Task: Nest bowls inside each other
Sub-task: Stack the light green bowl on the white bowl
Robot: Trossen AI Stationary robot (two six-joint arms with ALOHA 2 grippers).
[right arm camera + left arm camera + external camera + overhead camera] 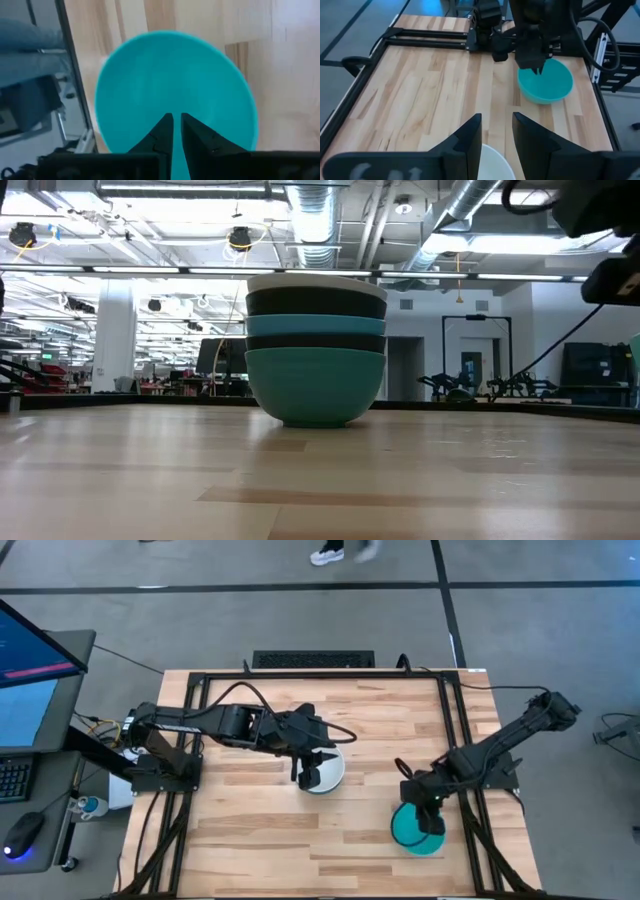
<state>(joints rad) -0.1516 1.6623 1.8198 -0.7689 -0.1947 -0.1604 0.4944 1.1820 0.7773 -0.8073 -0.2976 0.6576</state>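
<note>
A stack of nested bowls (316, 350) stands on the table's middle, resting on its dark teal bottom bowl; above that come a black, a cyan and a black bowl, with a white bowl (325, 775) on top. My left gripper (496, 137) hangs open above the white bowl (492, 162), clear of it. A single bright cyan bowl (412, 831) rests on the table at the right, mouth up. My right gripper (176, 120) points steeply down into this bowl (175, 75). Only a narrow gap separates its fingers, and it stands just above the bowl.
Black frame rails (455, 740) run along the table's far, left and right sides. A monitor (30, 670) and a mouse (22, 835) sit beyond the left edge. Bare wood (260, 840) lies between the stack and the near edge.
</note>
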